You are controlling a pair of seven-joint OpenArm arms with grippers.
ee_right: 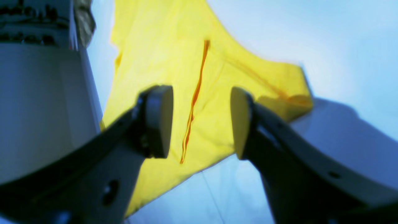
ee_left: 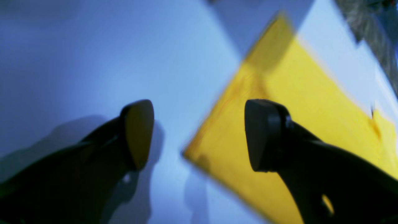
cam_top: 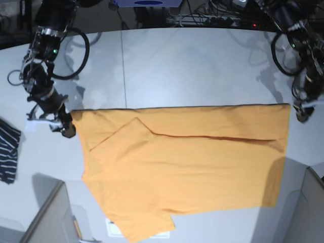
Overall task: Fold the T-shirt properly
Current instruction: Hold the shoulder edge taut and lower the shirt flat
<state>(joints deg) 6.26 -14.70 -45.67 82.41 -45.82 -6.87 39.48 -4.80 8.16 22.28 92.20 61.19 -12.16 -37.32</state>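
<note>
1. The T-shirt (cam_top: 182,162) lies flat on the pale table (cam_top: 202,66), filling the lower half of the base view; its long axis runs from 9 o'clock to 3 o'clock, with the sleeve end at 9 and the straight hem edge at 3
2. Its upper portion is folded over, leaving a straight top edge and a crease line running across the cloth below it; one sleeve lies folded on the body at about 10 o'clock, the other sticks out toward 7 o'clock
3. The left gripper (ee_left: 199,133) is released: both fingers stand wide apart above a corner of the yellow cloth, with nothing between them (this view is strongly blurred)
4. The right gripper (ee_right: 201,121) is also spread, its pads either side of a reddish seam line on the cloth; nothing is pinched between them
5. In the base view the right gripper sits at the shirt's 10 o'clock corner and the left one at its 2 o'clock corner; whether either touches the fabric cannot be told
6. A dark striped garment (cam_top: 7,149) at 9 o'clock is cut off by the frame edge, and the lower sleeve hides most of a white sheet (cam_top: 115,229) at 7 o'clock
</note>
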